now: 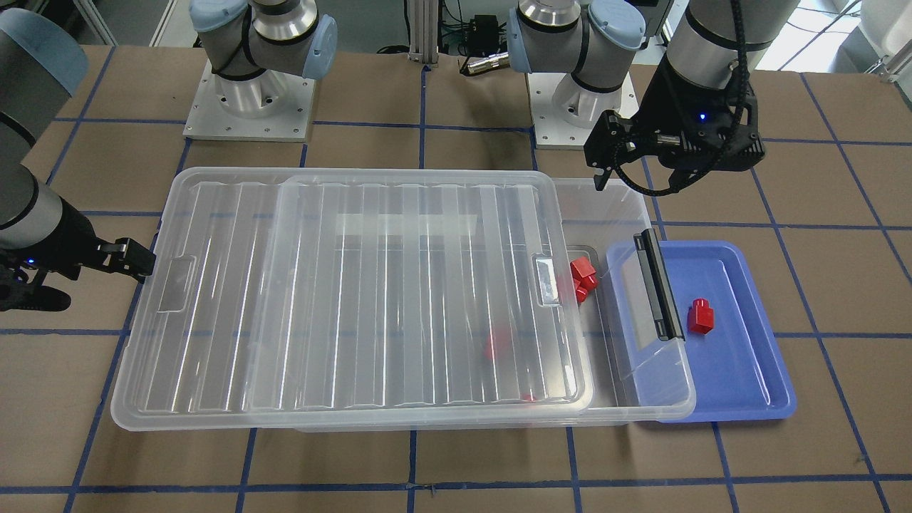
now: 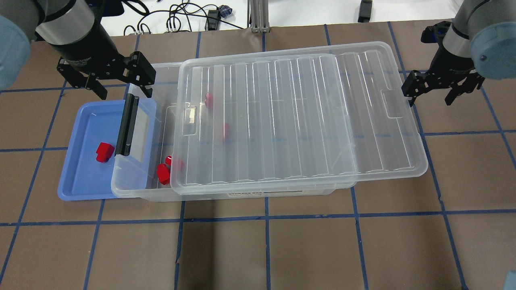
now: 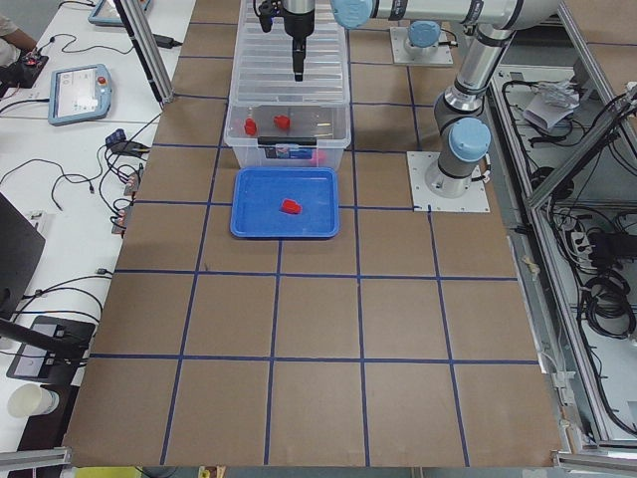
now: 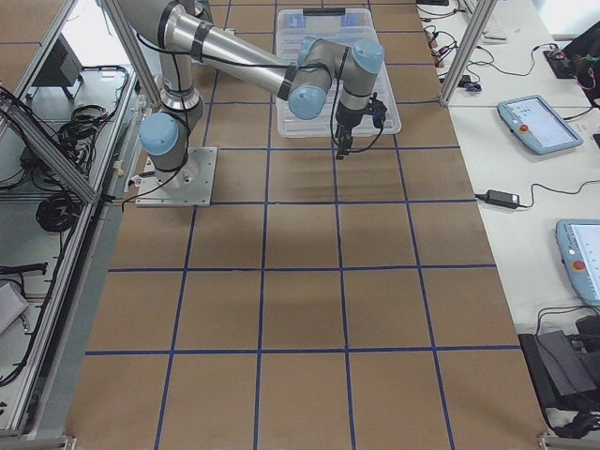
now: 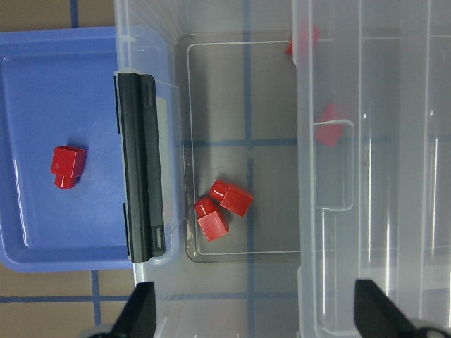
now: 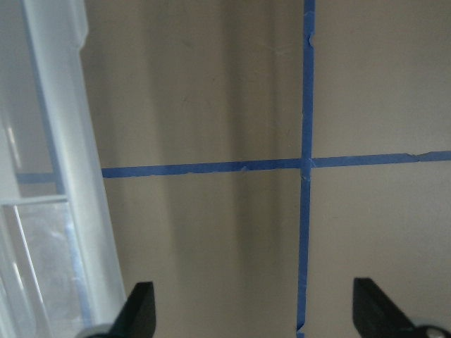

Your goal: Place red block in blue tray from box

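overhead exterior: i see a red block (image 2: 105, 152) in the blue tray (image 2: 80, 179); left gripper (image 2: 124, 94) and right gripper (image 2: 429, 100) hang, jaws apart.

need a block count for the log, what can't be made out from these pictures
- Overhead: two red blocks under the lid are blurred by its ribs; their pose is unclear, and more may lie under it.
- Wrist views: left fingers and right fingers are cut off by the bottom edge, only tips showing.
- Exterior left: blocks in the box are too small to count.
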Tool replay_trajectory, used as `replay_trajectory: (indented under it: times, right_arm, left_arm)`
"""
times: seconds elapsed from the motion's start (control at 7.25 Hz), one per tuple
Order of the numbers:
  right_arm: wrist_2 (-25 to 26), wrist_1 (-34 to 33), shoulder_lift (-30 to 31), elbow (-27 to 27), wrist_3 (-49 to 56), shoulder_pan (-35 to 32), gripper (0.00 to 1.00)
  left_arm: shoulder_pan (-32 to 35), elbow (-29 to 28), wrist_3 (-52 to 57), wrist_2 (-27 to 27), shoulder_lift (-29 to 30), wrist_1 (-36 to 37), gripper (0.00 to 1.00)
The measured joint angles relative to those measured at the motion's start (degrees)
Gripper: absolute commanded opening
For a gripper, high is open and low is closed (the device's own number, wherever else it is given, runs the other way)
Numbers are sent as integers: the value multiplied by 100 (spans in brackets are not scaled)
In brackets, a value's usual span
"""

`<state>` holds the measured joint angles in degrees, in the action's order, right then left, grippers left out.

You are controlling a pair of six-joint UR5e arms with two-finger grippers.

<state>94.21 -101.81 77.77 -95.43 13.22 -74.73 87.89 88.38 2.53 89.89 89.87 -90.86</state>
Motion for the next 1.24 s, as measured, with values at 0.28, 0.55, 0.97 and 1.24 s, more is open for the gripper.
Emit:
replay_trajectory:
  times: [0.28,0.55,0.97,1.24]
  right_arm:
    - [-103,-7,3,-55,-281,-144,100]
    - [-128,-39,1,-69,-699,-372,100]
    - [-148,-76,-5,-69,-1329,-834,100]
    - [-236,-84,2,-67,-1474,-958,100]
  left_arm:
    - [6,4,-6,-8,3,11,100]
    - [8,4,-6,-7,1,22,100]
    - [9,-21,-7,-6,9,25,100]
    - [9,-10,-7,-5,6,25,100]
